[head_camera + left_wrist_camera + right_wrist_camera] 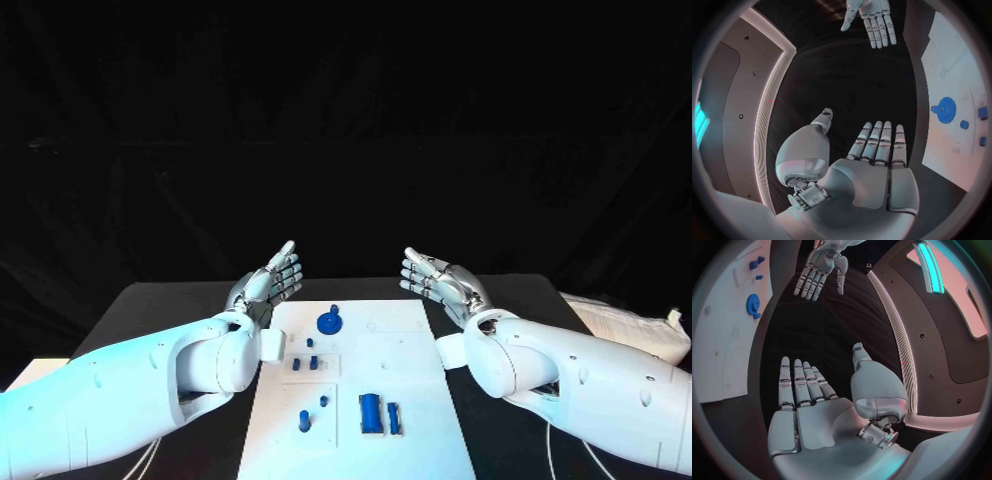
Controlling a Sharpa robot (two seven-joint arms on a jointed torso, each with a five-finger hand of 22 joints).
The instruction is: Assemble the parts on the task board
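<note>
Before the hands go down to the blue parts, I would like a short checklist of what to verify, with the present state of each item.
1. Left hand holds nothing, fingers apart: ok.
2. Right hand holds nothing, fingers apart: ok.
3. Both hands raised above the far end of the task board, touching no part: ok.
4. Blue gear lies on the board between the hands, uncovered: ok.
5. Long blue parts at the near end, between the forearms, not covered: ok.
6. Whether the small blue pegs already sit in holes: cannot tell.
</note>
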